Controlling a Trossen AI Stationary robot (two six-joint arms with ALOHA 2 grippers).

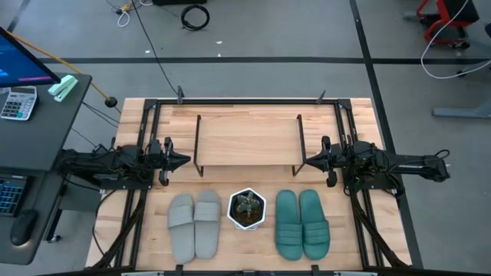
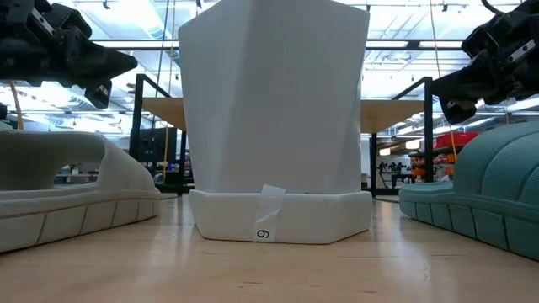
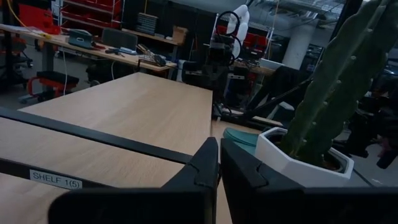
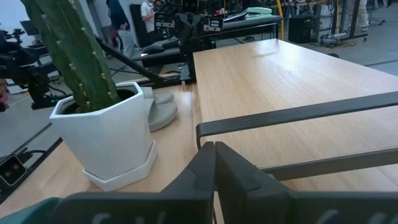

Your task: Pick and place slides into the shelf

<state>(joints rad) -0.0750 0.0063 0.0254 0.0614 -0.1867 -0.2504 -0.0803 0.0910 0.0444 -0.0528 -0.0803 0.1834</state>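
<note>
A light grey pair of slides [image 1: 194, 225] lies flat on the table's near left; a teal pair [image 1: 302, 224] lies on the near right. The shelf [image 1: 248, 142], a light wooden board in thin dark frames, stands at the table's far middle with nothing on it. My left gripper [image 1: 186, 160] hovers shut at the shelf's left end. My right gripper [image 1: 304, 161] hovers shut at its right end. Both point level toward the middle and hold nothing. The left wrist view shows my shut fingers [image 3: 219, 163] over the shelf board [image 3: 112, 106]; the right wrist view shows the same [image 4: 214, 163].
A white hexagonal pot with a cactus [image 1: 247, 208] stands between the two pairs of slides and fills the low view [image 2: 274, 118]. Black rails run along the table's left and right sides. A desk with a calculator [image 1: 18, 102] stands beyond the left edge.
</note>
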